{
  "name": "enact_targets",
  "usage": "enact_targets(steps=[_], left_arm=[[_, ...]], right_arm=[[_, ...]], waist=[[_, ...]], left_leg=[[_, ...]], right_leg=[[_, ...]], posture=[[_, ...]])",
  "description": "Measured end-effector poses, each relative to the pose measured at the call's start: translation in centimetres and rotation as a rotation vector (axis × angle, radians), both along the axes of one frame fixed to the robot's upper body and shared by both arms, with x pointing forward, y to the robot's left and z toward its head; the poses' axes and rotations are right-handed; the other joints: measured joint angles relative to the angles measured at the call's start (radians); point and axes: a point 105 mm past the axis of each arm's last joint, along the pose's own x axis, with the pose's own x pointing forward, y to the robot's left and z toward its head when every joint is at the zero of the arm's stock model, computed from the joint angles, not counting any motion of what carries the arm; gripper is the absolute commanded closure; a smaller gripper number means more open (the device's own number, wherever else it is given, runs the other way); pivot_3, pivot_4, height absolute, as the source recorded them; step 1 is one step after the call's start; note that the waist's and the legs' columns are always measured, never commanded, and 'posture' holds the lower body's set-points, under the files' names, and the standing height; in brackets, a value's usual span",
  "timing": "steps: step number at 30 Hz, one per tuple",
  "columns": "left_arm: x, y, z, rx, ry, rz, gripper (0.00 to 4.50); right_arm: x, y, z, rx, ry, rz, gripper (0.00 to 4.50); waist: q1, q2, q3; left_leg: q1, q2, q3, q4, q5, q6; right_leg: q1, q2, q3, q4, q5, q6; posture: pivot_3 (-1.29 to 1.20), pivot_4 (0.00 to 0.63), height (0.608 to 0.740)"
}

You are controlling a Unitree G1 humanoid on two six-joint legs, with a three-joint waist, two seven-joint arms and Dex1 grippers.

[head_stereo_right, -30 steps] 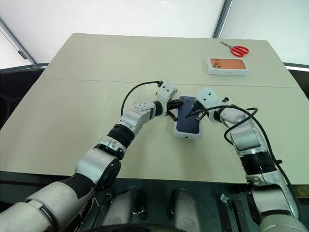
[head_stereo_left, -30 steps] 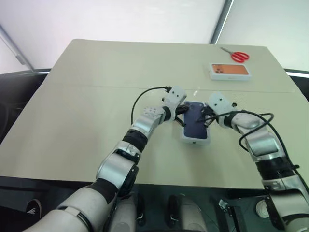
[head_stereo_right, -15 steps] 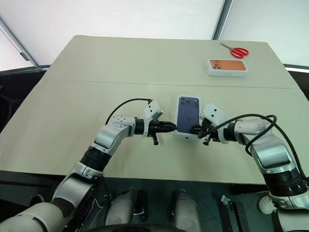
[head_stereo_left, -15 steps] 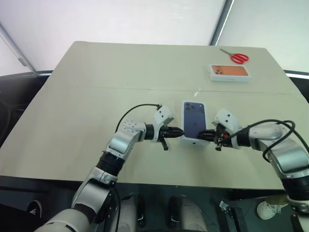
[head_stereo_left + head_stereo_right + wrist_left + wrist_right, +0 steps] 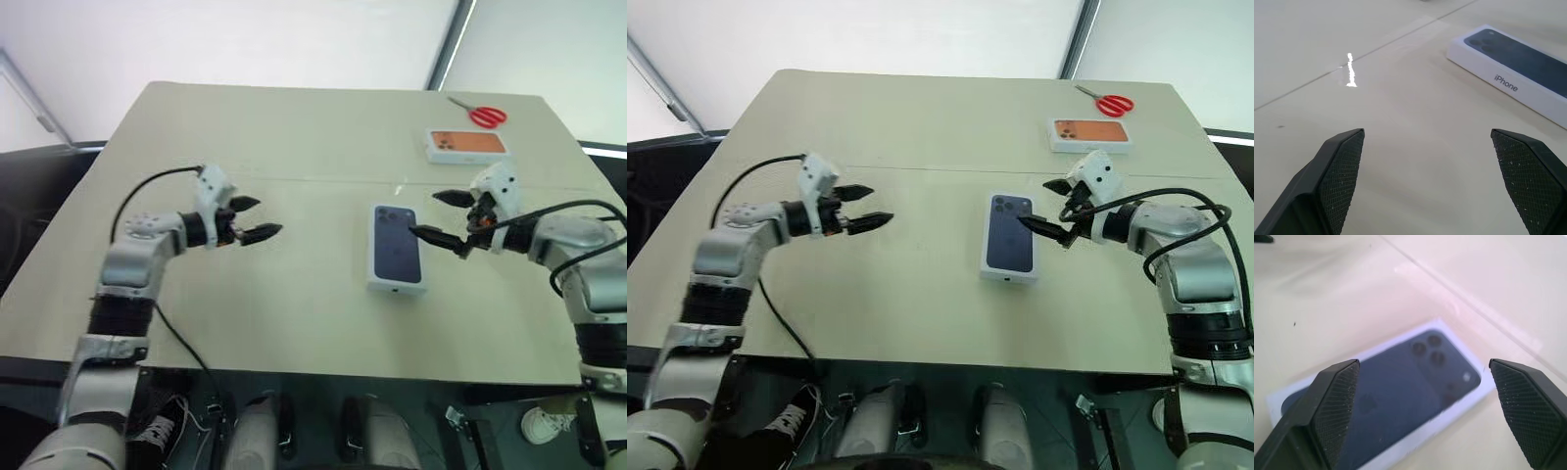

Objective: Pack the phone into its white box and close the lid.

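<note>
The white box (image 5: 396, 287) lies closed in the middle of the table. On it sits the lid (image 5: 396, 257), its dark blue phone picture facing up. The phone itself is hidden. My left gripper (image 5: 266, 216) hovers open well to the left of the box, with nothing between its fingers (image 5: 1342, 166). In the left wrist view the box (image 5: 1513, 73) lies ahead, off to one side. My right gripper (image 5: 424, 213) is open too, just right of the box's far end and slightly above it. The right wrist view looks down at the lid (image 5: 1396, 416) between the spread fingers.
A white box with an orange phone picture (image 5: 466, 145) lies at the far right of the table, and red scissors (image 5: 484, 115) lie behind it. A seam (image 5: 294, 180) crosses the beige table top.
Both grippers were shut against the box's sides and have opened and drawn off. The left swung far to the left; the right lifted and backed to the right. The box now lies free.
</note>
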Motion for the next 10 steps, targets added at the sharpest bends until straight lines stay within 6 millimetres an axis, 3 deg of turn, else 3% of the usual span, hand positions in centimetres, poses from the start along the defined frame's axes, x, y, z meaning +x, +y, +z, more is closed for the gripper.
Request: enact_targets(steps=[3, 10], left_arm=[[-0.7, 2.0, -0.1, 0.010, 0.005, 0.025, 0.05], [-2.4, 3.8, -0.6, 0.015, -0.002, 0.052, 0.05]], right_arm=[[-0.6, -0.7, 0.8, 0.014, -0.034, 0.039, 0.00], [-1.8, -2.0, -1.4, 0.018, 0.047, 0.076, 0.00]], waist=[[0.002, 0.000, 0.000], [-0.005, 0.000, 0.000]], left_leg=[[0.000, 0.000, 0.000, 0.000, 0.000, 0.000], [0.000, 0.001, 0.000, 0.000, 0.000, 0.000]], right_leg=[[0.000, 0.000, 0.000, 0.000, 0.000, 0.000], [0.000, -0.001, 0.000, 0.000, 0.000, 0.000]], posture=[[0.00, 0.150, 0.738], [0.00, 0.150, 0.738]])
